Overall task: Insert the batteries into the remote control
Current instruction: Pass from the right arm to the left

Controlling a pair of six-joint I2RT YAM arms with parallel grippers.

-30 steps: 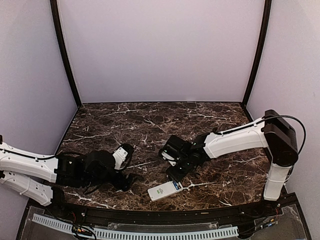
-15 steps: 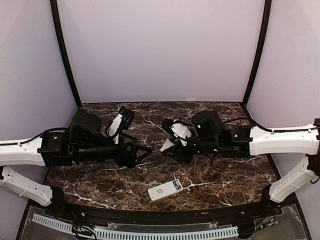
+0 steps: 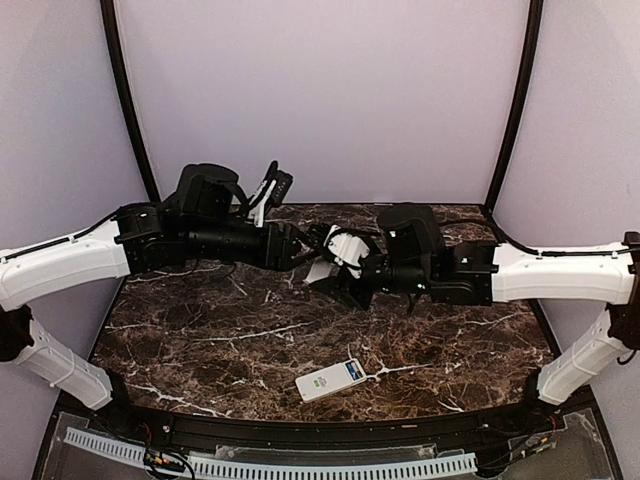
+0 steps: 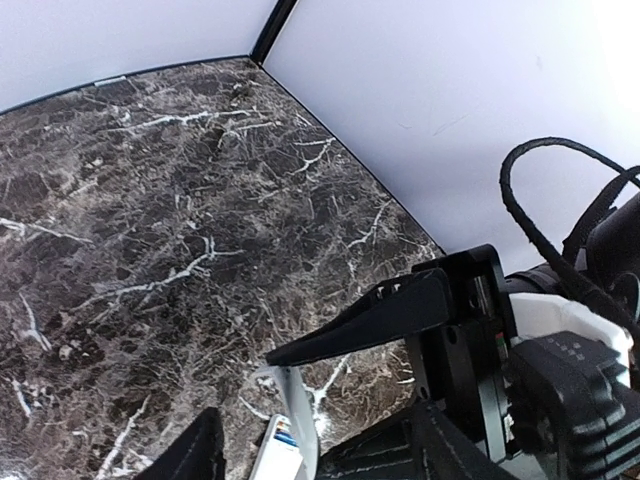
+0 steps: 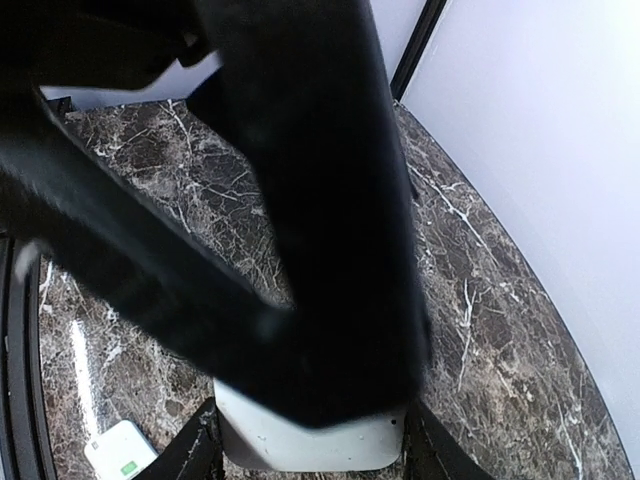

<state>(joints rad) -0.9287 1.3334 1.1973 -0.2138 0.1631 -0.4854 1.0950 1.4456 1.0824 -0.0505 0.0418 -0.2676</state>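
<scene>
The white remote control (image 3: 333,380) lies flat near the table's front edge. It has a blue patch at its right end, and I cannot tell what that patch is. It also shows low in the right wrist view (image 5: 120,450) and in the left wrist view (image 4: 268,458). No loose blue batteries show. My right gripper (image 3: 330,278) is shut on a white squarish cover plate (image 5: 300,448) and holds it in the air above mid-table. My left gripper (image 3: 308,248) is open and faces it. The plate (image 4: 298,415) stands edge-on between the left gripper's spread fingers.
The dark marble table (image 3: 200,340) is closed in by pale walls on three sides, with black corner posts (image 3: 128,110) at the back. A white slotted strip (image 3: 270,465) runs along the front below the table edge.
Both arms rose from low near the front edge and swung back to meet in the air. The right gripper lifted the white plate from beside the remote. The remote has not moved.
</scene>
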